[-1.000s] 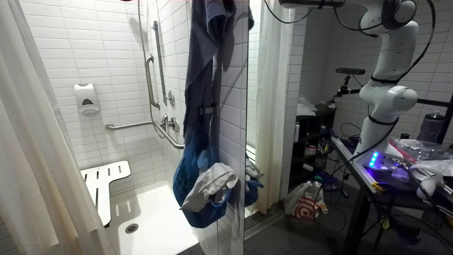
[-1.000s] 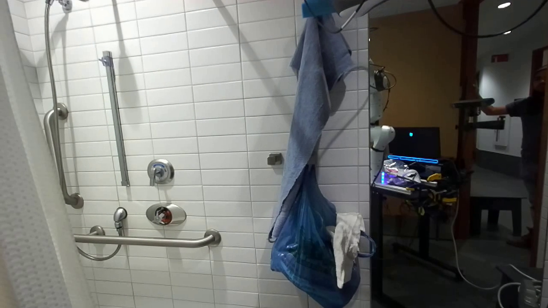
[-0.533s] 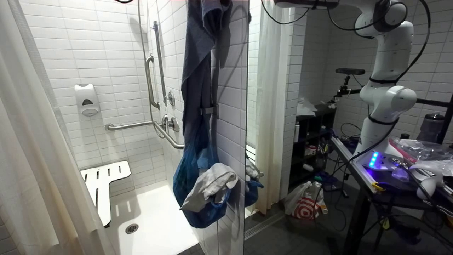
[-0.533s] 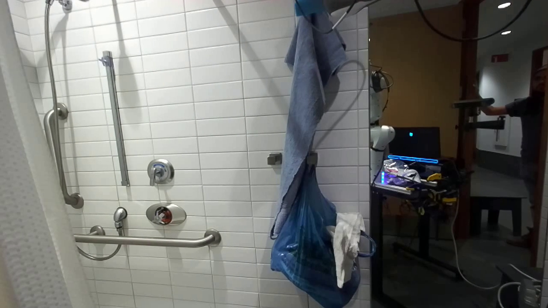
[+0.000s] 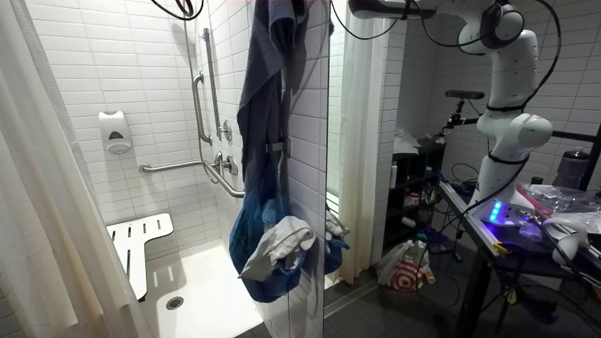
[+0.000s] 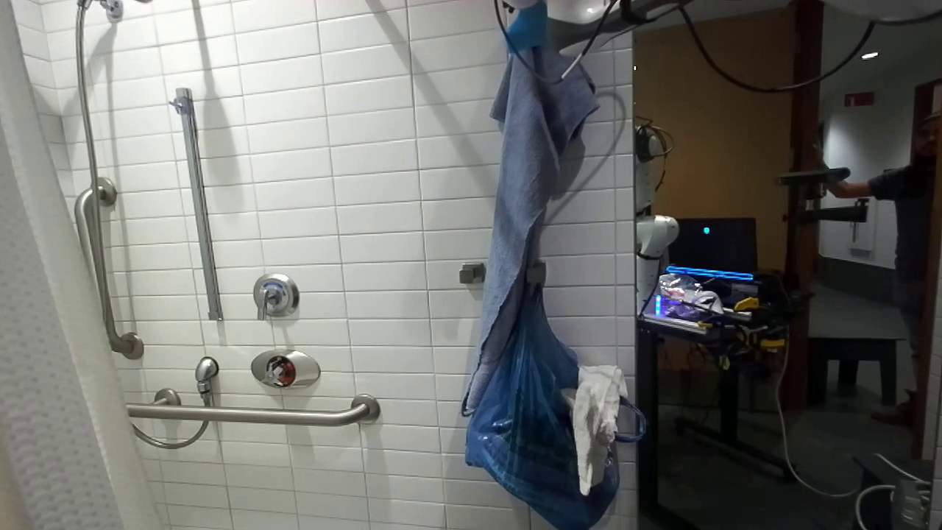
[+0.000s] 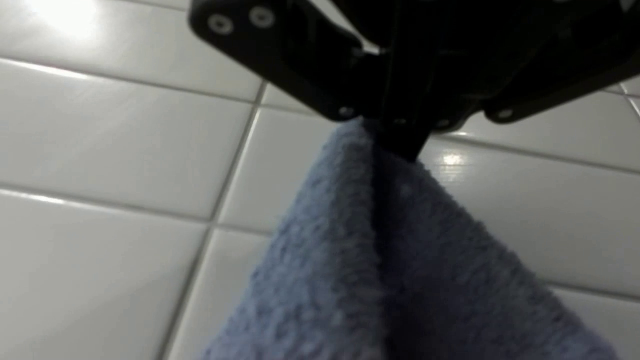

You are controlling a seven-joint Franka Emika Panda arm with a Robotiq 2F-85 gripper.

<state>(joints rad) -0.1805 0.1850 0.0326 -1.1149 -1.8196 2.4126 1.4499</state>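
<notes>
Your tool (image 7: 395, 140): black parts merge in shadow, upper part cut off in wrist view. You have it pinched closed on bunched peak of towel (image 7: 345, 265); fuzzy blue-grey pile flares toward 6 o'clock, runs out of frame. In both exterior views, towel hangs long and folded, thin blue plastic bag (image 6: 526, 434) at its 6 o'clock; whether touching, you can't tell. Limp white cloth (image 6: 597, 419) drapes over bag.

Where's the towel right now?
In an exterior view, the towel hangs right of centre, its lower end beside the blue bag. The wrist view shows its top pinched in the gripper.
</notes>
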